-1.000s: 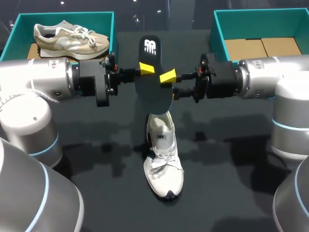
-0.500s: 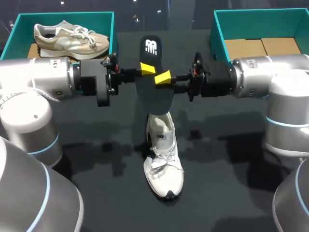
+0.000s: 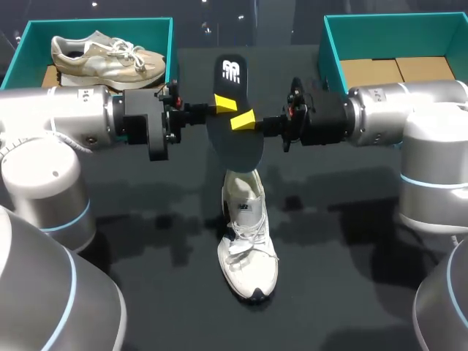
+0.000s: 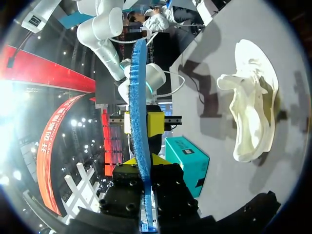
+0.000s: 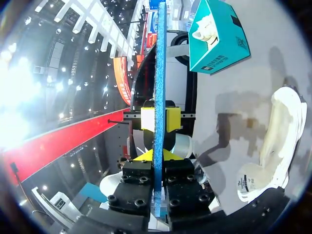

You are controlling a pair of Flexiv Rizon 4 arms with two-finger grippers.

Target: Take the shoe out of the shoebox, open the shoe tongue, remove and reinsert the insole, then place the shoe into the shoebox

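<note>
Two grippers pinch the dark insole (image 3: pixel 235 142) from opposite sides, left gripper (image 3: pixel 225 104) and right gripper (image 3: pixel 243 119), holding it raised at the far end of the white shoe (image 3: pixel 247 241), which lies on the table (image 3: pixel 351 248).

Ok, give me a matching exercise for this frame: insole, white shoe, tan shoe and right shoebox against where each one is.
1 insole
2 white shoe
3 tan shoe
4 right shoebox

A in the left shoebox
B far right of the table
C on the table, below the insole
D gripped by the left end effector and right end effector

Pairs: 1-D, 2-C, 3-A, 4-B
</note>
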